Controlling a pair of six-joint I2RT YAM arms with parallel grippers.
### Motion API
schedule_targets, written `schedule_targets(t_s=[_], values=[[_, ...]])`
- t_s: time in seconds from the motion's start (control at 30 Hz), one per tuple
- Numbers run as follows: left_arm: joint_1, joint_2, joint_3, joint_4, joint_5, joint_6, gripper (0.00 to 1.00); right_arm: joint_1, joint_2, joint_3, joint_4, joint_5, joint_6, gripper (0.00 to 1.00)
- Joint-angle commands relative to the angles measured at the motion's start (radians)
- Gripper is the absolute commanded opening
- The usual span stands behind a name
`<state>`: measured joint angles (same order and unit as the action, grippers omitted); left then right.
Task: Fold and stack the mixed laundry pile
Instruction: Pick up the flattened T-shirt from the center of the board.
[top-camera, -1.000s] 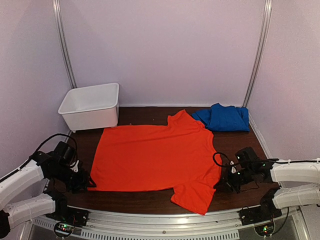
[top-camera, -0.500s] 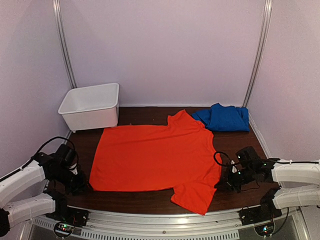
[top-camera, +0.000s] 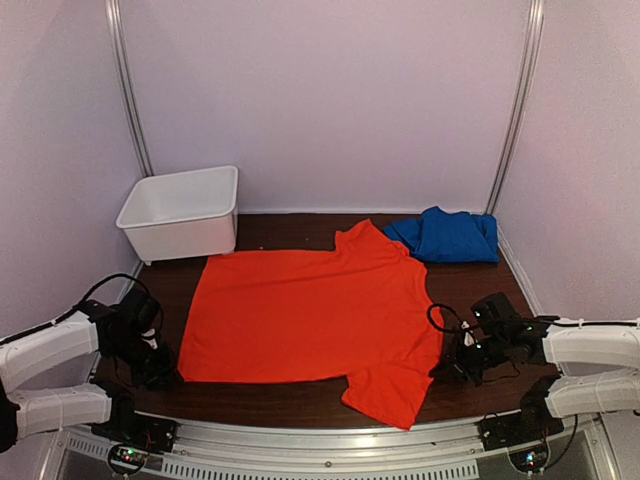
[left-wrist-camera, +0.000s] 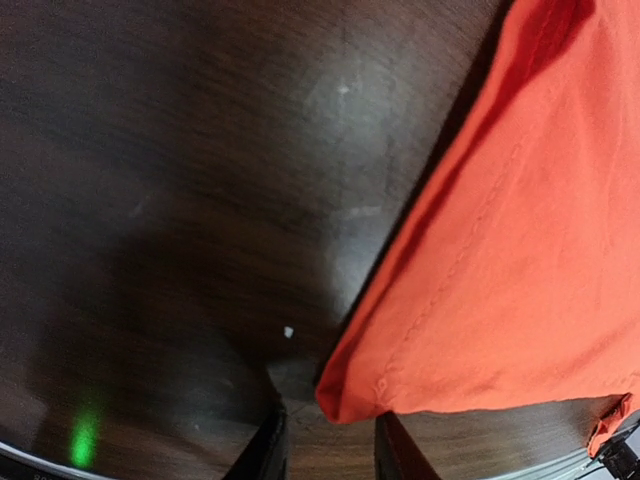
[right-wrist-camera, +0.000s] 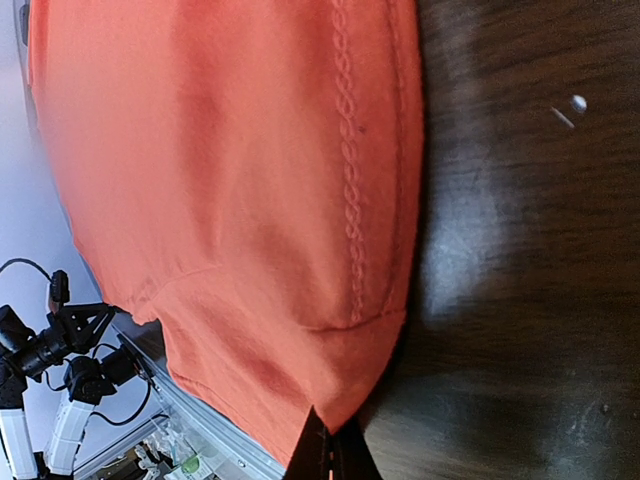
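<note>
The orange-red T-shirt (top-camera: 310, 310) lies spread flat on the dark table, one sleeve hanging toward the front edge. The royal-blue garment (top-camera: 447, 236) sits bunched at the back right. My left gripper (top-camera: 158, 368) is low at the shirt's near left corner. In the left wrist view its jaws (left-wrist-camera: 330, 452) stand apart, the hem corner (left-wrist-camera: 352, 402) lying between the fingertips, unclamped. My right gripper (top-camera: 447, 368) is at the shirt's right edge. In the right wrist view the T-shirt (right-wrist-camera: 230, 180) narrows to a point pinched in the shut gripper (right-wrist-camera: 330, 455).
A white plastic bin (top-camera: 182, 212) stands at the back left, up against the shirt's back left corner. Walls enclose the table on the left, back and right. The metal rail (top-camera: 320, 440) with the arm bases runs along the front edge.
My left gripper has narrowed around the shirt's near left corner, and its arm has shifted slightly down and left. The right gripper has stayed put on the shirt's edge.
</note>
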<state>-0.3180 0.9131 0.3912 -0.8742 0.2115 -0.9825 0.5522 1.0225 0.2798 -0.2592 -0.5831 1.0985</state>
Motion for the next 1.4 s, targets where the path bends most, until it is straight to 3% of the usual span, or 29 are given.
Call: schedule_targets(t_s=[0.0,0.3,0.57,1.03,1.37], values=[[0.002,0.052,0.017,0.046,-0.045,0.009,0.3,0.006,0.01,0.025,-0.017,0.029,-0.011,0.0],[0.002,0.112,0.02,0.076,-0.058,0.004,0.25,0.006,0.03,0.031,-0.012,0.029,-0.015,0.0],[0.002,0.124,0.052,0.087,-0.053,0.023,0.0,0.006,0.038,0.078,-0.017,0.037,-0.044,0.0],[0.002,0.025,0.143,-0.07,0.006,0.035,0.0,0.005,-0.109,0.153,-0.171,0.065,-0.039,0.0],[0.031,0.112,0.269,-0.057,0.03,0.053,0.0,-0.036,-0.064,0.264,-0.23,0.087,-0.115,0.0]])
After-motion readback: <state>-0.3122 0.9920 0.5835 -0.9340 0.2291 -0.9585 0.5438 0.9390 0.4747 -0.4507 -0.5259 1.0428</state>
